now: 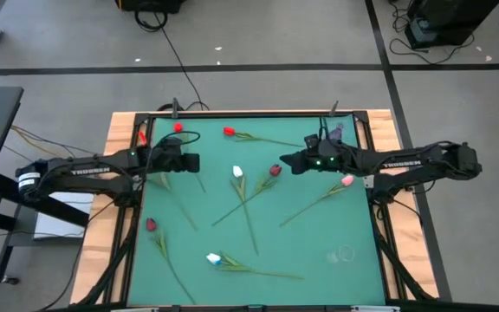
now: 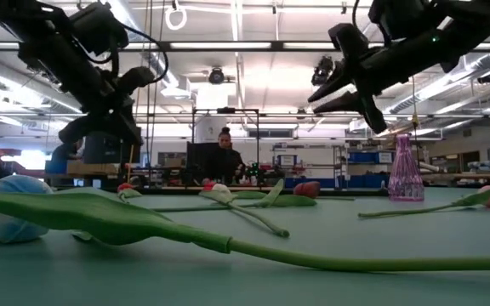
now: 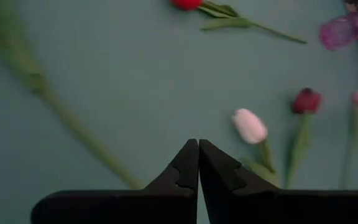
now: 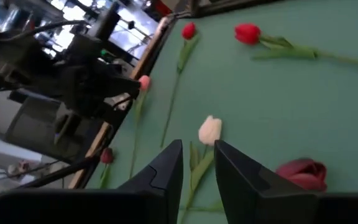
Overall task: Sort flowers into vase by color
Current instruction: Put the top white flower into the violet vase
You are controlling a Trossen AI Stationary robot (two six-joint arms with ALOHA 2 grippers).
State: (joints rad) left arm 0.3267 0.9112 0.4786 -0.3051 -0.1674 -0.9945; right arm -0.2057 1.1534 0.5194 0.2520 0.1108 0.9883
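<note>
Your left claw hangs above the far left part of the green bench, its fingers pressed together and holding nothing. Your right claw hangs above the far middle of the bench, right of centre, with its fingers a narrow gap apart and nothing between them. The flowers lie scattered flat on the bench. A red tulip lies far, between the two claws, its stem running right. A white tulip and a dark red tulip lie side by side near the middle, just near of the right claw, and their stems cross. A pink tulip lies to the right, under the right arm. Another red tulip sits at the far left by the left arm. A dark red tulip lies at the near left, and a white and blue tulip lies at the near middle. A pink vase stands upright at the far right; you can also see a person in the room beyond.
</note>
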